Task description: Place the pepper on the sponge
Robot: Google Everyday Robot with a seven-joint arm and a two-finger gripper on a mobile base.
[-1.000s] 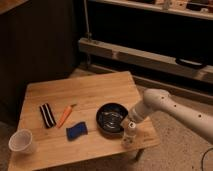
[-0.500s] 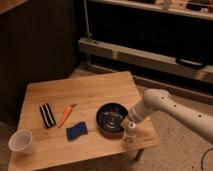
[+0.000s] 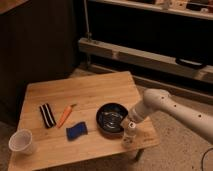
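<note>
i see my hand (image 3: 128, 123) at the end of the white arm (image 3: 167, 108), which comes in from the right side. the hand is down low by the right edge of the wooden surface (image 3: 90, 90), between the black bowl (image 3: 101, 114) and a small white bottle (image 3: 129, 137). it is right above the bottle and beside the bowl's rim. i cannot tell if the hand is clenched or released, and i cannot tell if it is touching the bottle.

the pepper (image 3: 64, 115) lies flat on the surface, well apart from my hand, over on the left half. it is orange and thin, with its stem tip pointing up and to the right. a black and white striped bar (image 3: 46, 115) lies just beside it on the left, not touching.

the blue sponge (image 3: 76, 132) lies on the surface near the pepper's thin end, a little lower and to the right. the pepper is not on the sponge. the sponge is between the pepper and the bowl.

a white paper cup (image 3: 21, 141) stands upright at the front left corner.
</note>
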